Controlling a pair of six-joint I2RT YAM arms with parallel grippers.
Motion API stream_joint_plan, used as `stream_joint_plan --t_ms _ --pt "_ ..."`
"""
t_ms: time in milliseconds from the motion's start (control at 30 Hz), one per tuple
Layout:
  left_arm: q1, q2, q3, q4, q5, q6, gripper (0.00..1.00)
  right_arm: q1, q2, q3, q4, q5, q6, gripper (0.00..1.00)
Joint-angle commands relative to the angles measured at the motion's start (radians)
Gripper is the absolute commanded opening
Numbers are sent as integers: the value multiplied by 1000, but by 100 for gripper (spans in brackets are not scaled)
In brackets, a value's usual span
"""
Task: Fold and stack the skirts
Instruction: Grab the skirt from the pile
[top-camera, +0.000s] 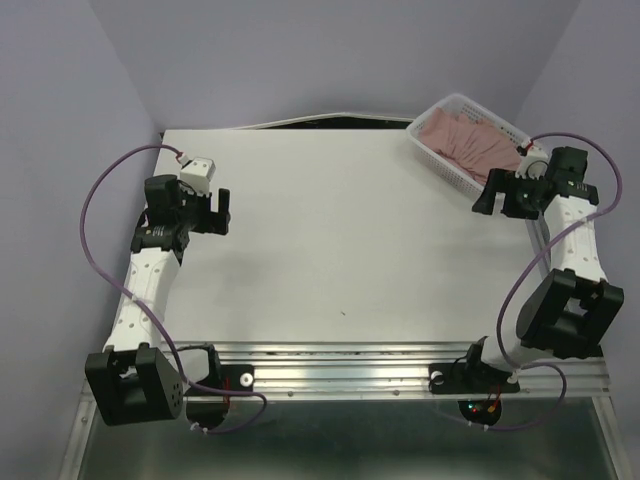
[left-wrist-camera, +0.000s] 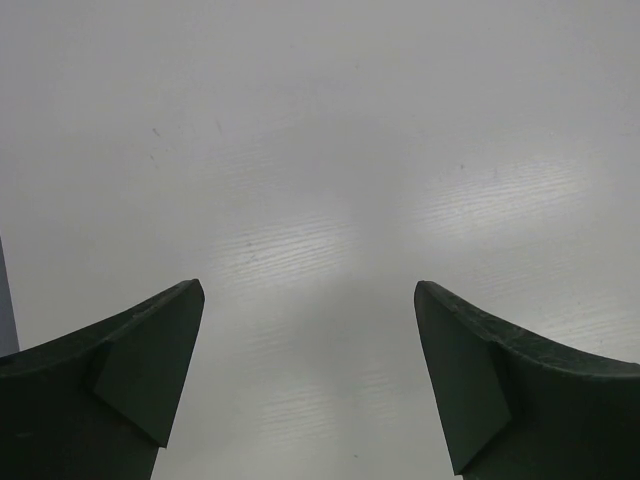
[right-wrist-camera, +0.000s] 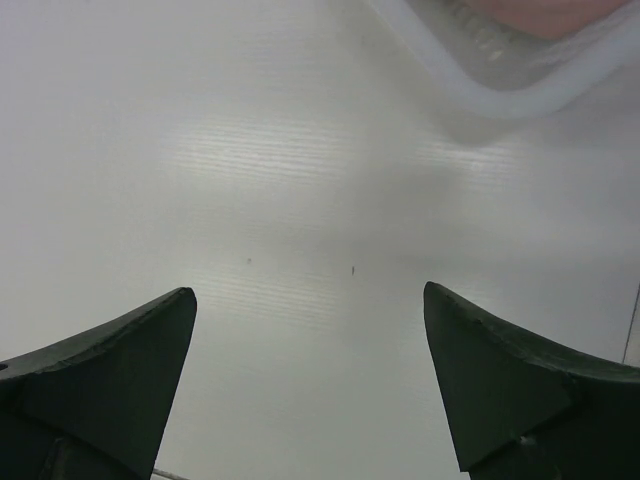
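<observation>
Two arms, neither holding anything.

Top view: the pink skirts (top-camera: 468, 140) lie bunched in the white mesh basket (top-camera: 452, 100) at the upper right of the frame, none on the table (top-camera: 330, 230) yet. The right gripper (top-camera: 486, 195) sits just beside the basket's near end, wrist bent so the fingers point left and slightly down-frame. The left gripper (top-camera: 224, 212) hangs at centre left, well apart from the basket and pointing right across the bare board. Both forearms rise steeply from bases at the bottom edge.

Left wrist view: only white table surface, with the dark fingertips wide apart at the lower corners and nothing between them.

Right wrist view: jaws likewise spread wide and empty. The basket's rim (right-wrist-camera: 500, 85) curves across the upper right corner, with a sliver of pink fabric (right-wrist-camera: 545, 12) above it.

Judgement: the step in hand is fetching the first skirt, and the right arm is best placed.
- Lift over the rim before reaching, to avoid shoving the light basket.
- Come down from above and pinch one layer only, preferably near a waistband, so a single garment comes free.
- Set it mid-table where the left arm can help spread it.
- How many skirts are in the heap cannot be told.
</observation>
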Motion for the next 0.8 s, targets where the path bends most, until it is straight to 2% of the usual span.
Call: stream_joint_plan --t_ms 0,100,333,400,467,500,633,767 --pt "-6 -52 0 4 35 14 98 9 61 161 92 -9 29 100" --pt "-4 -25 43 -40 43 8 98 9 204 361 122 -27 113 97" --pt "-6 -26 69 -44 -20 -39 98 50 500 705 208 17 306 94" --pt "-6 -32 67 -43 -25 -47 98 61 559 760 218 33 334 93" --pt "-6 -37 67 -42 -29 -62 99 72 619 814 243 47 358 91" --pt "-6 -35 69 -43 -29 -67 99 72 678 868 246 47 365 85" --pt "-6 -37 73 -59 -54 -85 98 101 771 890 277 30 392 66" --pt "-6 -61 49 -56 -68 -98 98 110 850 876 312 28 421 61"
